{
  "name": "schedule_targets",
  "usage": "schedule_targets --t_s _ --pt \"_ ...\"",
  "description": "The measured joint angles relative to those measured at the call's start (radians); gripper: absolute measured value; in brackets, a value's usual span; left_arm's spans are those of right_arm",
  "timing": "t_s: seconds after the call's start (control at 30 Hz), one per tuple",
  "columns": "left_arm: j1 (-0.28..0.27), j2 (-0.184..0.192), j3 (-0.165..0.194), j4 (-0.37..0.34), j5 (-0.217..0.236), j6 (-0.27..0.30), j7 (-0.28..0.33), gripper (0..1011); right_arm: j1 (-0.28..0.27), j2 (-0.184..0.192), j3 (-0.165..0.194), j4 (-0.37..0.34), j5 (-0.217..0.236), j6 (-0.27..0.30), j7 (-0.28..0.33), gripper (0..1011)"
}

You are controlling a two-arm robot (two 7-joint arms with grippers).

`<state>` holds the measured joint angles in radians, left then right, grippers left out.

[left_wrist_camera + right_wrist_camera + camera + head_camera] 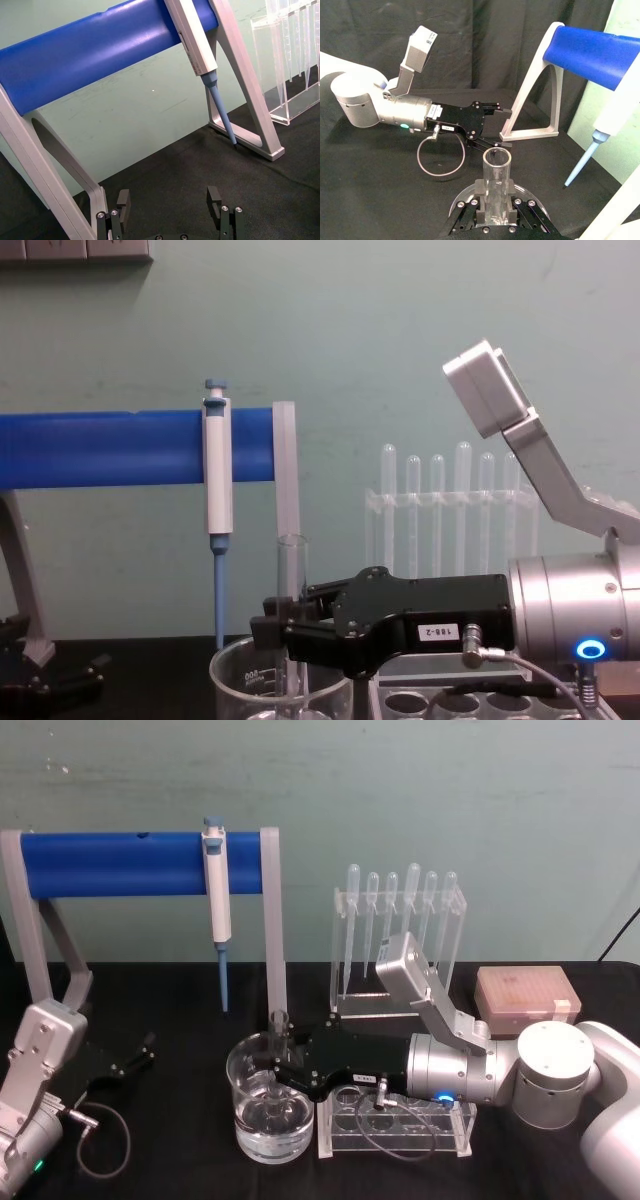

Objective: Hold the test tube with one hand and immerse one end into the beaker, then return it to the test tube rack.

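The dipping step is in hand. The right gripper (270, 1068) reaches across level, its two black fingers closed on the test tube (280, 1028) about halfway up. The tube stands upright, open rim above the fingers and round end pointing down into the beaker (245, 1110) directly beneath them. Clear liquid lies in the bottom of the beaker. From the chest view the tube runs below the fingers and past the beaker's rim, but I cannot tell whether its tip reaches the liquid.

If the end is not yet wet, the next move is probably a short, straight drop. After that the tube needs a vertical lift until its end clears the rim. Then comes a sideways carry back along the gripper's own body to the clear rack (455, 1130), which sits under the wrist, touching or just beside the beaker. An empty hole there has to be met squarely, since a tilted glass tube could knock the rack's edge.

The left gripper (135, 1058) rests well off to the far side of the beaker, fingers spread wide and empty.

Everything stands on a black cloth (180, 1150). Beyond the fingertips a blue-barred stand (120, 865) carries a white pipettor (217, 890). A clear holder of plastic pipettes (400, 920) and a pink box (525, 995) stand behind the wrist, against a pale green wall (400, 790).
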<state>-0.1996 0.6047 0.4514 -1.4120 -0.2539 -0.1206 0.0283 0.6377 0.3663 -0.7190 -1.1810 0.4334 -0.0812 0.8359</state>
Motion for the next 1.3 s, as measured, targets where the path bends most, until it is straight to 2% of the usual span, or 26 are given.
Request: schedule_targets --t_s 1.3 --pt "0.0 0.0 0.0 0.0 0.0 0.0 0.0 1000 0.0 0.0 0.0 0.0 0.0 0.0 0.0 226"
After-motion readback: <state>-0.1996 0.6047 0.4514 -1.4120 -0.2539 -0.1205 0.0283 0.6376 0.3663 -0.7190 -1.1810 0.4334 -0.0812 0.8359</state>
